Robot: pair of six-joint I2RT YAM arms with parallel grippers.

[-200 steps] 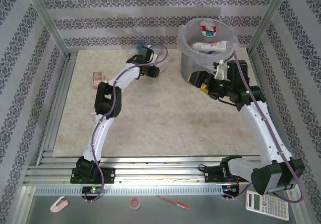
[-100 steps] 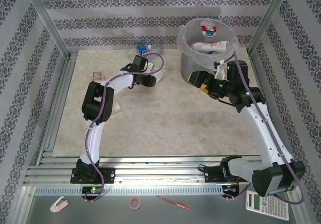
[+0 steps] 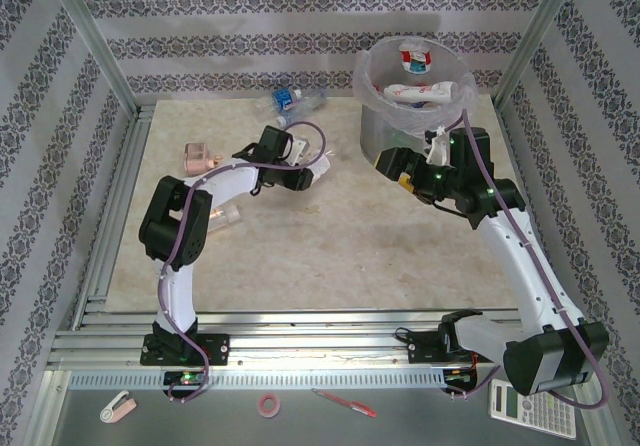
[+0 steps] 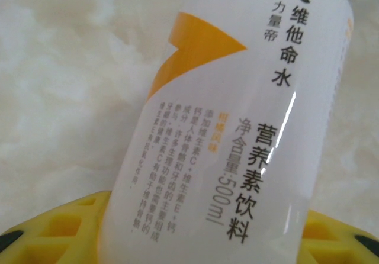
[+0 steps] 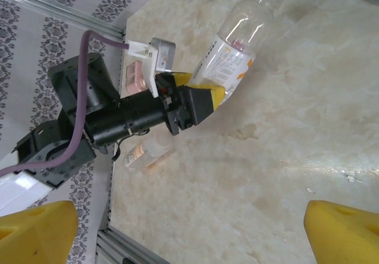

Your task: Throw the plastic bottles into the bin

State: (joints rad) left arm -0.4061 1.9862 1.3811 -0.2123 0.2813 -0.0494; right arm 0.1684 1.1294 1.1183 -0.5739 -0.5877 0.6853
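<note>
While some bottles are binned, the job looks only partway done. Well left of the bin [image 3: 372, 126], a pink-labelled bottle [image 3: 226, 217] lies on the counter [image 3: 330, 256]. Nearer the bin, the left fingers [image 5: 214, 95] clamp an orange-labelled bottle [image 5: 237, 51]. The right fingers [image 5: 38, 228] gape empty by its front wall. Inside lie two red-labelled bottles [image 3: 418, 92]. Beyond, to its left, spare bottles [image 3: 296, 98] remain.
</note>
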